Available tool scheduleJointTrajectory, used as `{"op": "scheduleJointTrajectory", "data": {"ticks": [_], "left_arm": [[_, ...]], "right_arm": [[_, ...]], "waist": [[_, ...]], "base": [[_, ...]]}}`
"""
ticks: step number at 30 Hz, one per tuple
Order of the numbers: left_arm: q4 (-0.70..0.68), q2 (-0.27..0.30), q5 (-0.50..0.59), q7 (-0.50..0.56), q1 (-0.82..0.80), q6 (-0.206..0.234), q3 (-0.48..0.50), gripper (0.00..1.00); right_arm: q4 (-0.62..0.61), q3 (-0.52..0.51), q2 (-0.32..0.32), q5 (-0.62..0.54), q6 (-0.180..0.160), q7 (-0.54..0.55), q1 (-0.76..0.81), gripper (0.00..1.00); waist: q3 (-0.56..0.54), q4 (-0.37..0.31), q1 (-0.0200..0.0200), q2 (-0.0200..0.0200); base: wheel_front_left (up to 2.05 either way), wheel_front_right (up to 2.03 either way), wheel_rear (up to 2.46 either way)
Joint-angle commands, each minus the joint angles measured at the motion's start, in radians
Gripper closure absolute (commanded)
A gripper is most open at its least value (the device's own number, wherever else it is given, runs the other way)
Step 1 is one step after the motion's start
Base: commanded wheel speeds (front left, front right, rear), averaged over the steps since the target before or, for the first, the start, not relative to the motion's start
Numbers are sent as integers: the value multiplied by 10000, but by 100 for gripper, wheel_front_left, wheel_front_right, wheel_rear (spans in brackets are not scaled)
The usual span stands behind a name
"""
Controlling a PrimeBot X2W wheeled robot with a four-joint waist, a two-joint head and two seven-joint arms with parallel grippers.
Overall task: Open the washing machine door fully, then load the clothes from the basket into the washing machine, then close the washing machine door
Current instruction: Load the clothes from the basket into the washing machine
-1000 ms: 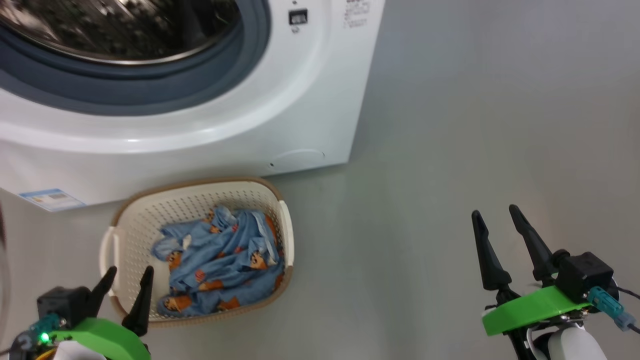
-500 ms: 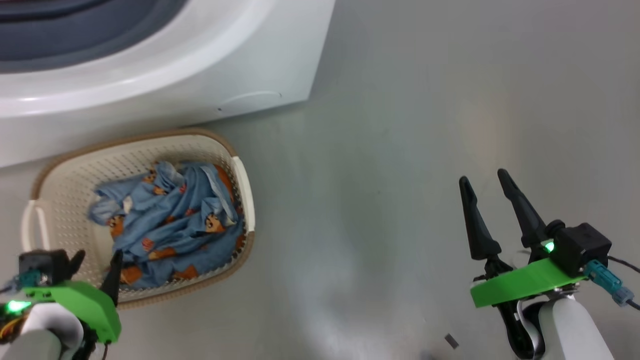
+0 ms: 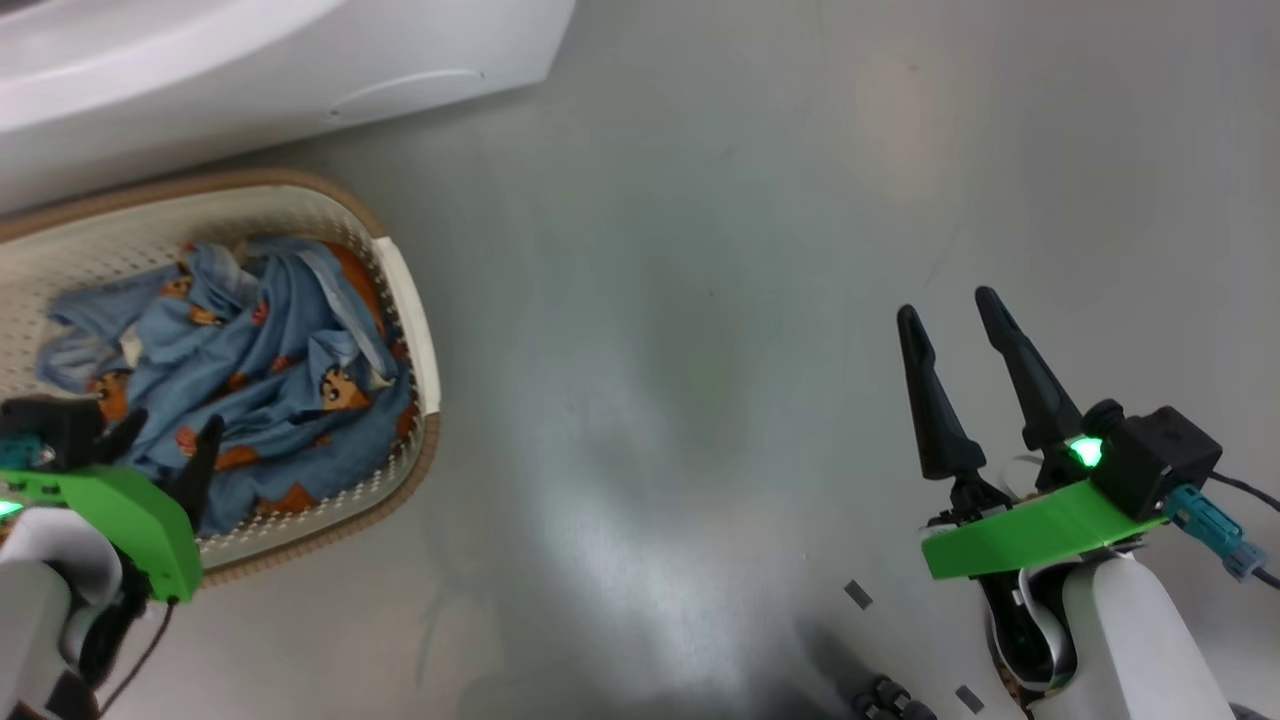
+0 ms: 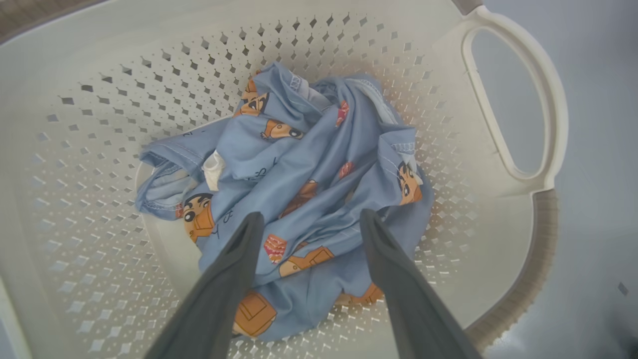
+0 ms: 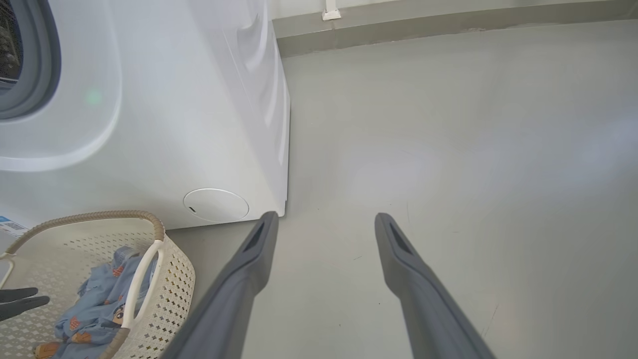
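Note:
The cream basket point(image 3: 410, 300) stands on the floor before the white washing machine point(image 3: 250, 60), with the blue cartoon-print clothes point(image 3: 270, 340) bunched inside. My left gripper point(image 3: 172, 420) hangs open just above the pile's near side. In the left wrist view its fingers point(image 4: 239, 269) straddle the clothes point(image 4: 309, 159) with nothing gripped, inside the basket point(image 4: 99, 124). My right gripper point(image 3: 945, 305) is open over bare floor, far right of the basket. The right wrist view shows that gripper point(image 5: 325, 217), the machine point(image 5: 174, 124), the basket point(image 5: 99, 218) and the clothes point(image 5: 99, 304). The washing machine door is out of view.
The machine's grey rubber ring point(image 5: 35, 75) shows uncovered at the right wrist view's left edge. Grey floor point(image 3: 700, 300) stretches between basket and right arm. A low wall ledge point(image 5: 448, 25) runs along the far side. The basket's side handle point(image 4: 513, 99) faces the open floor.
The head camera has swung down and right, shifting the machine and basket up and left in the picture. My left gripper has come forward from the basket's near rim to above the clothes.

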Motion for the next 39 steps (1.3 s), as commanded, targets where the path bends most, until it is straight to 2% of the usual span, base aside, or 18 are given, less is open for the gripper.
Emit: {"op": "scheduleJointTrajectory", "data": {"ticks": [1, 16, 24, 31, 39], "left_arm": [[16, 527, -149, 13, -212, 4, 186, 0], [812, 1563, -687, 204, -1816, 4, -1509, 0], [1094, 1874, -950, 146, -2555, 4, -2344, 0], [1383, 1878, -1094, -22, -3218, 4, -2981, 0], [1842, 1515, -1147, -411, -3630, 4, -3622, 0]], "right_arm": [[-254, 283, 16, 81, 16, -74, -15, 0], [-596, 516, 16, 339, 16, -74, -63, 0], [-821, 519, 16, 345, 16, -74, -14, 0], [-923, 571, 16, 162, 16, -74, -44, 0], [-1084, 425, 16, -69, 16, -74, 44, 0]], "waist": [[468, -299, 0, 0], [1710, -873, 0, 0], [2246, -977, 0, 0], [2621, -925, 0, 0], [2786, -750, 0, 0]], "base": [[0, 0, 0], [0, 0, 0], [0, 0, 0], [0, 0, 0], [0, 0, 0]]}}
